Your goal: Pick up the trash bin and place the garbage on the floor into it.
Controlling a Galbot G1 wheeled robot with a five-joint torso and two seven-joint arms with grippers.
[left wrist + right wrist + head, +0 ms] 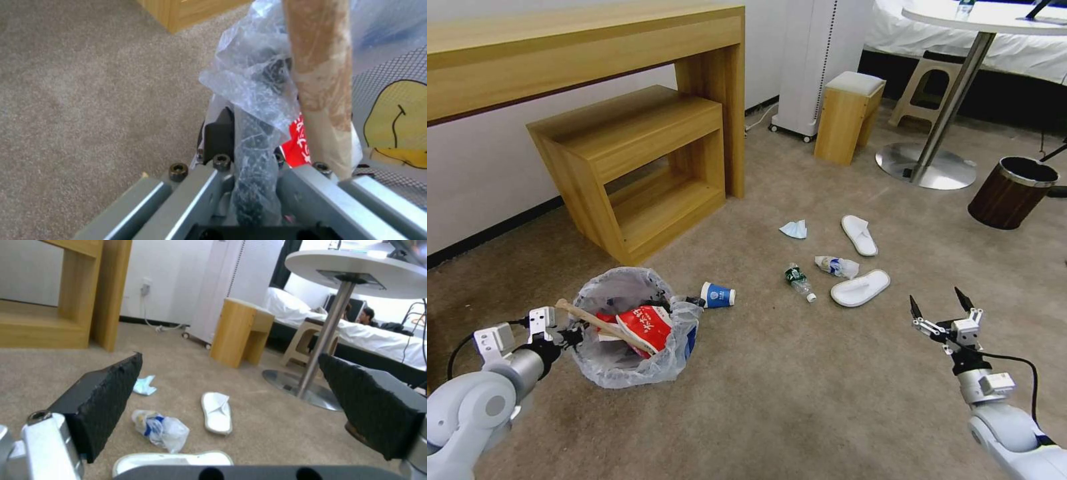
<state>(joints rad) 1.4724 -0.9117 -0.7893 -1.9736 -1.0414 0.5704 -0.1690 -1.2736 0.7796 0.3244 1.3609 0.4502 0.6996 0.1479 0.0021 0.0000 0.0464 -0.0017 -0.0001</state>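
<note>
Head camera looks down across the floor (800, 400); left wrist sits close at the bin rim; right wrist faces low, sharing the slippers (217, 412).

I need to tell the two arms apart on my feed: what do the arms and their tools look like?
Both arms are glossy white-grey with rounded joint housings and a silver wrist section. Each tool is silver-grey metal with small white blocks, black bolts and a loose black cable. The right tool has two black pointed fingers with textured black pads. The left tool shows grey metal rails with bolt heads in its wrist view.

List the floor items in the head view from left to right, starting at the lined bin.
trash bin → blue-white paper cup → green-labelled small bottle → crumpled plastic wrapper → brown metal-rimmed bin
</note>
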